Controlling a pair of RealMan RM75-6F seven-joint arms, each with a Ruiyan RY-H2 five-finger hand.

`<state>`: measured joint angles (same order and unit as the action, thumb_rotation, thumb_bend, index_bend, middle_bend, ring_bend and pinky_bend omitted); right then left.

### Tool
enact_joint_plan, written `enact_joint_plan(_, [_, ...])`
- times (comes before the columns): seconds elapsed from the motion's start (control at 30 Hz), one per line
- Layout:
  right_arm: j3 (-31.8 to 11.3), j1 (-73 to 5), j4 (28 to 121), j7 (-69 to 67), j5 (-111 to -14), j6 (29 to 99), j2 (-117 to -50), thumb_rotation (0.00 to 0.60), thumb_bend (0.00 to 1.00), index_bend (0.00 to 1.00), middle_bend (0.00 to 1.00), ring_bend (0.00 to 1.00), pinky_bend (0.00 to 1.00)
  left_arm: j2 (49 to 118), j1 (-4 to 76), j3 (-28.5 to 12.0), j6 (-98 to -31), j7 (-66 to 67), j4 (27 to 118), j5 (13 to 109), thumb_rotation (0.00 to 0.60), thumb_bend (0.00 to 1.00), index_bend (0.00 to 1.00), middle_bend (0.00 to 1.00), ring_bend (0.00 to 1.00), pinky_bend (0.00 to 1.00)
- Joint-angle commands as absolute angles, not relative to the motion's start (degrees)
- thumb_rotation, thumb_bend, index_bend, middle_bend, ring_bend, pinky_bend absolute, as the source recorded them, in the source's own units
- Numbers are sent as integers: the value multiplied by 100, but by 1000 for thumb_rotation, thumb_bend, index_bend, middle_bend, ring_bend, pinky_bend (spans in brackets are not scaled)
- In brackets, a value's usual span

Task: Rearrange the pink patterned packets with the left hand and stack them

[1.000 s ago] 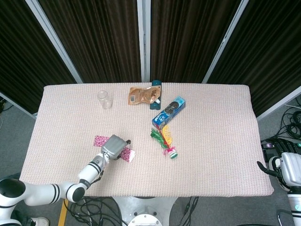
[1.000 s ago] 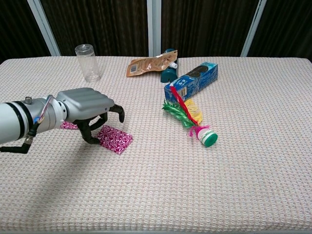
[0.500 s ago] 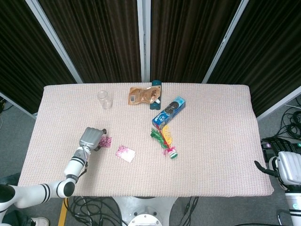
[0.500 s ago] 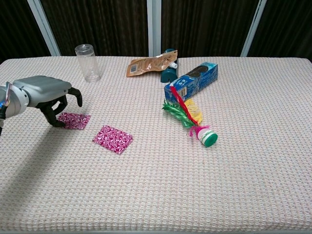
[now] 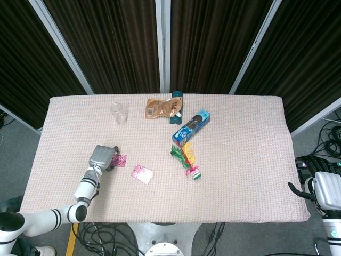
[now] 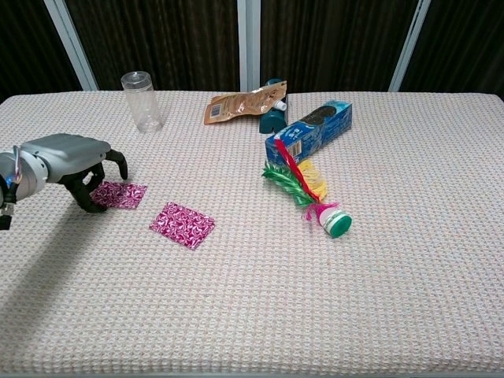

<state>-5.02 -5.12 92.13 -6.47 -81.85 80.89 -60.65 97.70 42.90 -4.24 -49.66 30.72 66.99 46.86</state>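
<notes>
Packets lie flat on tabletop (image 6: pixel 252 315), apart, not stacked: left packet (image 6: pixel 120 194) under left hand's fingertips, right packet (image 6: pixel 183 224) near it, toward front. Left hand (image 6: pixel 67 160) curled over left packet's left edge, fingertips touching it, nothing lifted; barely moved since half second ago, slightly lower. Second ago it hovered over right packet. Right hand (image 5: pixel 314 188) off tabletop at right edge; finger state cannot tell.

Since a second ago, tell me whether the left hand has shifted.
Yes. The left hand has moved leftward, away from the blue box: off the nearer pink packet and over to the farther pink packet.
</notes>
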Motion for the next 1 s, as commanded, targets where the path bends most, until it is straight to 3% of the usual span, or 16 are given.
enact_joint_plan(0.03, [-502, -511, 9205, -654, -8182, 8090, -6065, 487, 125, 235, 202, 140, 140, 9766, 4293, -441, -4946, 3096, 6726, 4683, 600, 270, 367, 851, 834, 925])
enact_joint_plan(0.23, [-513, -529, 9179, -678, -8170, 8063, -6067, 482, 127, 235, 202, 140, 140, 9776, 4286, -451, -4943, 3175, 6770, 4686, 600, 271, 369, 851, 834, 925])
enact_joint_plan(0.47, [-508, -515, 9176, -684, -8153, 8066, -6062, 483, 125, 236, 202, 140, 140, 9831, 4265, -477, -4948, 3171, 6668, 4733, 600, 270, 471, 853, 835, 925])
enact_joint_plan(0.63, [-513, -515, 9190, -672, -8160, 8080, -6061, 489, 125, 236, 202, 141, 140, 9808, 4242, -500, -4969, 3149, 6684, 4784, 600, 270, 484, 855, 836, 926])
enact_joint_plan(1.0, [-504, -522, 9199, -667, -8174, 8073, -6084, 481, 126, 236, 202, 140, 140, 9318, 4119, -471, -5477, 3024, 7704, 5532, 600, 272, 484, 854, 836, 926])
